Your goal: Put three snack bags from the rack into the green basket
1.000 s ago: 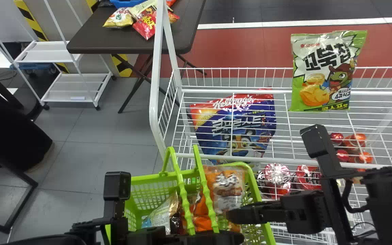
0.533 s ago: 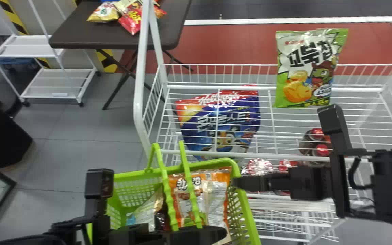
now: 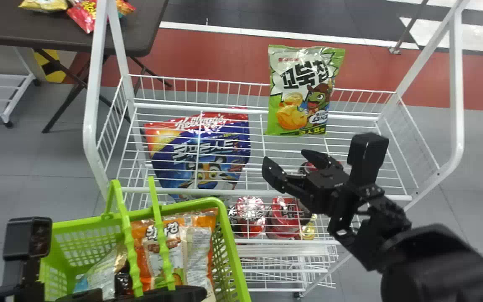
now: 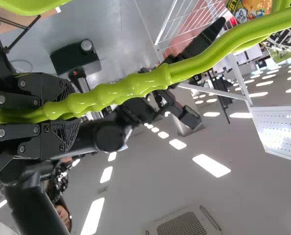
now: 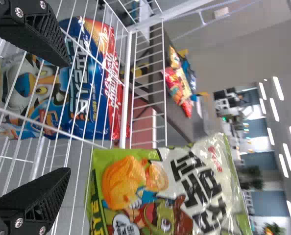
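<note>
Plainly, left end effector (image 3: 195, 293) closed on knobbly green handles (image 4: 131, 89); right end effector (image 3: 288, 159) open, near crinkly snack bag (image 3: 304, 92)

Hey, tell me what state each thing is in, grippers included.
Left gripper: shut on the handles.
Handles: raised, held together.
Basket: open-topped, bags inside.
Orange bag: in the basket.
Right gripper: open, empty.
Green bag: upright on the rack.
Rack: stocked.
Cereal bag: behind rack wires.

This looks like a shop-style lab, with 1 wire rack (image 3: 92, 109), snack bags (image 3: 302, 90), 1 dark table (image 3: 141, 31) and ceiling lights (image 4: 211, 165).
</note>
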Robot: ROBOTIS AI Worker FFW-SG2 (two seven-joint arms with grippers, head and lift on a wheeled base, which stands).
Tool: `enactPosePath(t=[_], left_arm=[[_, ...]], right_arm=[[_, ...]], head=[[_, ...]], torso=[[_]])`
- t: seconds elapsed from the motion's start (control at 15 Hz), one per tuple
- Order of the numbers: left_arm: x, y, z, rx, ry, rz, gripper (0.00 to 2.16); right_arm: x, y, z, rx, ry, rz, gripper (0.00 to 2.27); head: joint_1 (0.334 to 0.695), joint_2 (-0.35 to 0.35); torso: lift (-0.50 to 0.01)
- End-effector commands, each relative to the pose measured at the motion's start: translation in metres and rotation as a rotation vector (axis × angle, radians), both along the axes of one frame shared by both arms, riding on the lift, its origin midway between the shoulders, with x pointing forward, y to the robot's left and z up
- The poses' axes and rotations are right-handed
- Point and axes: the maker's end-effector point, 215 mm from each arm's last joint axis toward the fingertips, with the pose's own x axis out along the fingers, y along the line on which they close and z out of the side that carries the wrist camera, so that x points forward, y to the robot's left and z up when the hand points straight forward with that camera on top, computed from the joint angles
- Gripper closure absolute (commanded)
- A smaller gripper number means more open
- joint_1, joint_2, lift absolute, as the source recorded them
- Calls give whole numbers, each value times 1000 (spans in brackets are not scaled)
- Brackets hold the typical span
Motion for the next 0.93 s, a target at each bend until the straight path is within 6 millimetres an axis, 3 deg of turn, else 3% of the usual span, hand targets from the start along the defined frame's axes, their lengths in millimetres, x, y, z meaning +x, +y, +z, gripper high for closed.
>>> enactPosePath(t=[0.0,0.33,0.53,0.87], left_arm=[[-2,0,1,-8,3,0,2148],[-6,-2,4,-20,-3,-7,2148],[-6,-2,6,-25,-10,-8,2148],[-11,-1,7,-21,-10,-5,2148]], right_arm=[[-18,-22,0,27,-109,-66,53],[-57,-39,-18,34,-186,-132,76],[-61,-47,-16,26,-220,-157,76],[-66,-42,-10,19,-247,-172,76]], head=[[695,-177],[695,-259],[695,-278],[695,-292]], torso=[[0],[0],[0],[0]])
